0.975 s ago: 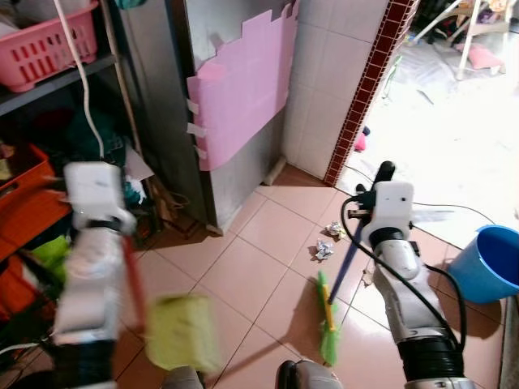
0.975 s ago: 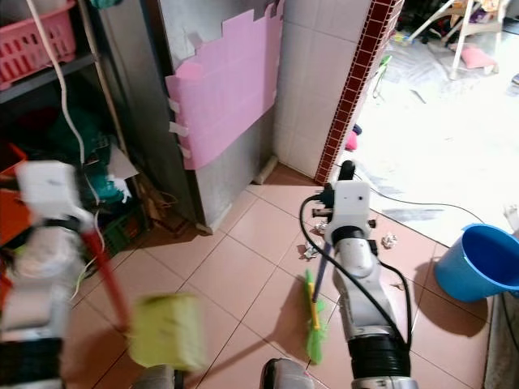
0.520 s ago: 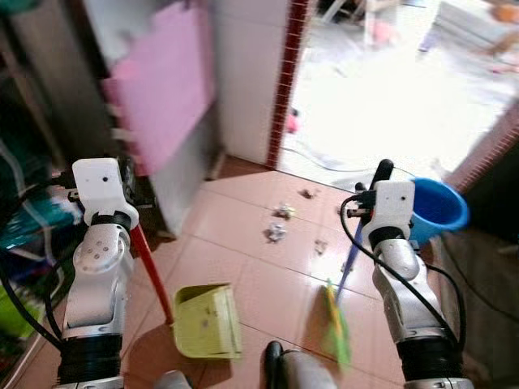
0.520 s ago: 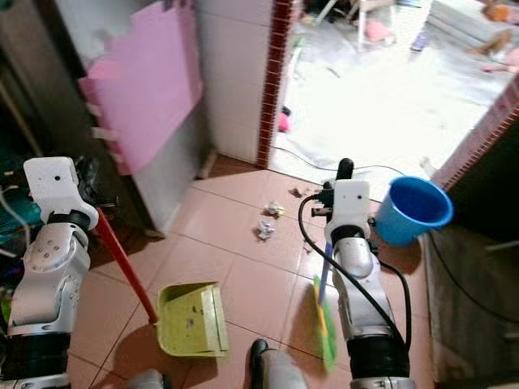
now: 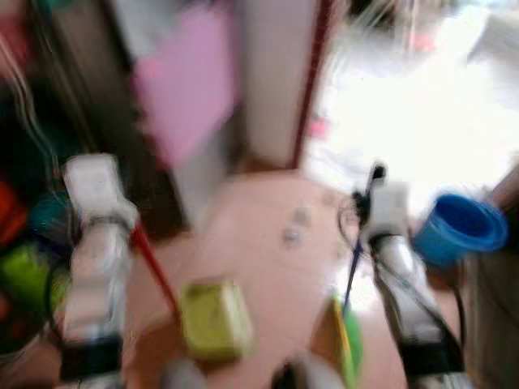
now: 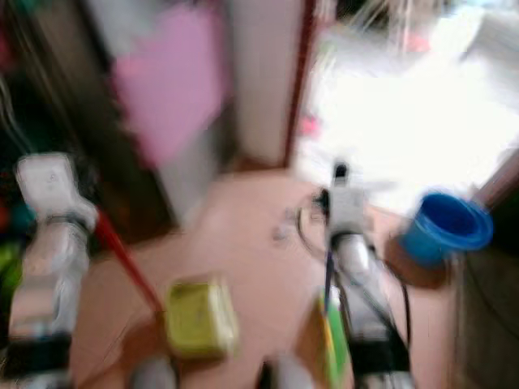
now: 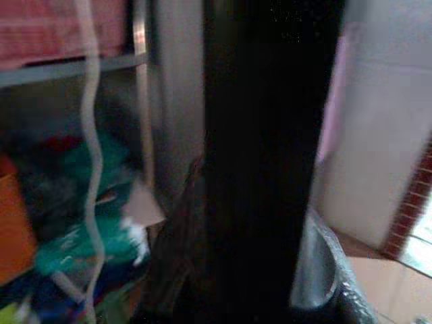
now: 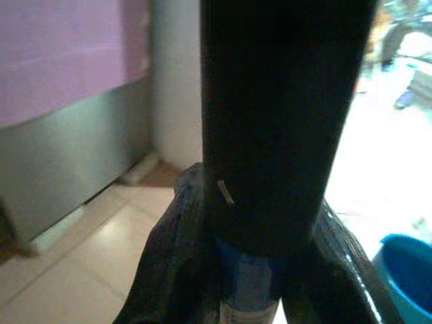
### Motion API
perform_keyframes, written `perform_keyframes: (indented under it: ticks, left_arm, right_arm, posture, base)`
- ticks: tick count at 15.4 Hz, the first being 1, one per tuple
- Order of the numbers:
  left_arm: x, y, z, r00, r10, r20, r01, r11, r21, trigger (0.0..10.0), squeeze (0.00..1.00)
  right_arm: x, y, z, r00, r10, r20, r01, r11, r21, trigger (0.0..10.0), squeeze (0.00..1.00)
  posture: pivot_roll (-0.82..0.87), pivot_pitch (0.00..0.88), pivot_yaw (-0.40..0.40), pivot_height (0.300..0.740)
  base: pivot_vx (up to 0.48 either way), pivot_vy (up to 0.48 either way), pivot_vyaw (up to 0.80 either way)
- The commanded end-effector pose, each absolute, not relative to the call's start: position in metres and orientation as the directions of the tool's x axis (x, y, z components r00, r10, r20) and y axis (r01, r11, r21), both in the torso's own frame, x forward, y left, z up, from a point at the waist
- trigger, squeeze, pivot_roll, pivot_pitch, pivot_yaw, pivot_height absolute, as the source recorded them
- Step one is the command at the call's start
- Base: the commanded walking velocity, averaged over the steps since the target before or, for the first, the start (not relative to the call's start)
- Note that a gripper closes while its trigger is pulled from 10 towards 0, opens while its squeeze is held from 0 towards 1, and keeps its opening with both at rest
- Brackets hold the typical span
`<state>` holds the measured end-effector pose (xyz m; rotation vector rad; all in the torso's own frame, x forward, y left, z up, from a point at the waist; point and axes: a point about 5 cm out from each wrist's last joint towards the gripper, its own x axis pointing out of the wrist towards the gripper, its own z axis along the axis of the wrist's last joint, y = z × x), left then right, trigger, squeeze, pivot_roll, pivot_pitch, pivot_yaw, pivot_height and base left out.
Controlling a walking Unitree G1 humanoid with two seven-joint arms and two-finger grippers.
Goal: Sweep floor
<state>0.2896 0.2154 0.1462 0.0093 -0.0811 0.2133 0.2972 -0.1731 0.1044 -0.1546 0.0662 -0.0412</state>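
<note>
Your head cameras were blurred throughout. Nearest you, the yellow-green dustpan (image 5: 212,318) lay flat on the tiled floor (image 5: 268,211) in front of your left side; its red handle (image 5: 154,267) ran up at a slant to your left gripper (image 5: 122,231), and those fingers were clamped on it; the left wrist view was mostly blocked by the handle's dark upper end close to the lens. To your right, the green broom head (image 5: 347,340) rested on the floor near your feet; its blue stick (image 5: 353,271) rose to your right gripper (image 5: 362,212); the right wrist view showed the black fingers (image 8: 169,256) closed around the blue stick. Further out, small scraps of litter (image 5: 293,231) lay on the tiles between the two arms; a blue bucket (image 5: 458,231) stood well to the right. Beyond these, a pink sheet (image 5: 190,89) hung on a grey panel at left; shelves (image 7: 81,64) with a pink basket (image 7: 47,30) stood beside it.
</note>
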Motion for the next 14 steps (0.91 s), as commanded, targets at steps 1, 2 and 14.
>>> perform_keyframes:
  ticks: [1,2,14]
  left_arm:
    - [0.293,0.213,0.157,0.974,0.193,0.121,-0.196,0.98,0.015,10.0,0.0]
    - [0.293,0.212,0.157,0.975,0.185,0.123,-0.188,0.982,0.014,10.0,0.0]
    - [0.292,0.205,0.145,0.982,0.176,0.074,-0.178,0.984,0.022,10.0,0.0]
  right_arm:
    - [0.3,-0.17,0.115,0.999,-0.032,-0.013,0.03,0.988,-0.15,10.0,0.0]
    - [0.3,-0.17,0.115,0.999,-0.03,-0.013,0.028,0.988,-0.153,10.0,0.0]
    - [0.302,-0.164,0.116,1.0,-0.025,-0.013,0.023,0.99,-0.141,10.0,0.0]
  posture:
    - [0.0,0.083,-0.037,0.74]
    - [-0.01,0.083,-0.039,0.74]
    - [0.0,0.09,-0.036,0.74]
  base:
    - [0.345,0.262,0.0]
    - [0.379,0.27,0.0]
    - [0.027,0.0,0.0]
